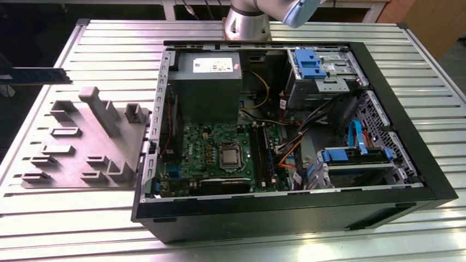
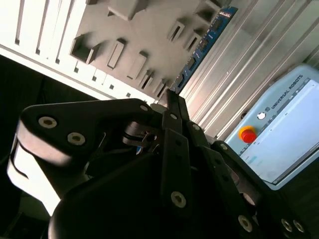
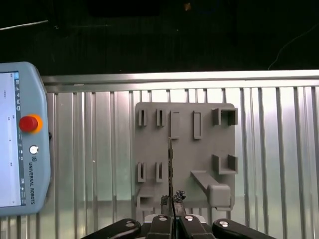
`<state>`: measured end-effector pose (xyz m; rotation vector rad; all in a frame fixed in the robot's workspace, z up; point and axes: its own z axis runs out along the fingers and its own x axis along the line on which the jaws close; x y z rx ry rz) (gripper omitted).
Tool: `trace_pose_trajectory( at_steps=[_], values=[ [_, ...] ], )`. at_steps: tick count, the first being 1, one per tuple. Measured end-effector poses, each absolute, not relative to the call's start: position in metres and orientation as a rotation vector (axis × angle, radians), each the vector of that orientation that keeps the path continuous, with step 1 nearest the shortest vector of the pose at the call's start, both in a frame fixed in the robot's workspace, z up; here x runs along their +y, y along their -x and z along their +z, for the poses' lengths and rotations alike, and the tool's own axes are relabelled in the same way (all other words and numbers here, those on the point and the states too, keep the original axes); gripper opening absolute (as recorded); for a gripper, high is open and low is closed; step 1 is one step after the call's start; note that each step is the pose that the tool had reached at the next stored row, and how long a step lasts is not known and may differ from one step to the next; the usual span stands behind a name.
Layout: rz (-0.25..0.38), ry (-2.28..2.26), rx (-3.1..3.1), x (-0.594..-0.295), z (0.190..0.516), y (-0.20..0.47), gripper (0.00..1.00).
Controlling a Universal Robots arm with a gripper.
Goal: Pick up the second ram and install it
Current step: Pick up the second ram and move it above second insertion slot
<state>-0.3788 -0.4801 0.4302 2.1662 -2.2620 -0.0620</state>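
The second ram [image 1: 38, 75] is a thin dark stick hanging level in the air at the exterior view's far left, beyond the grey holder tray [image 1: 80, 142]. In the first wrist view the ram [image 3: 171, 167] shows edge-on over the tray [image 3: 184, 149], with my gripper [image 3: 172, 199] shut on its near end. The second wrist view shows the stick's [image 2: 204, 45] blue face and small chips running out from the gripper [image 2: 172, 97]. The open computer case [image 1: 291, 207] lies to the exterior view's right of the tray, with the green motherboard [image 1: 218, 158] inside.
The tray carries upright posts and slots [image 1: 102, 109]. A teach pendant with a red button [image 3: 30, 123] lies on the slatted metal table [image 1: 109, 38] near the tray. Inside the case are a power supply [image 1: 207, 82], blue drive brackets [image 1: 309, 63] and loose cables [image 1: 291, 147].
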Motion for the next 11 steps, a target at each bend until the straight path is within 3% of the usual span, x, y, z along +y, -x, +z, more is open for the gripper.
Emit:
trace_pose_trajectory(
  at_steps=[11],
  values=[
    [-0.062, -2.166, -2.262, -0.480, 0.430, 0.329, 0.11]
  ],
)
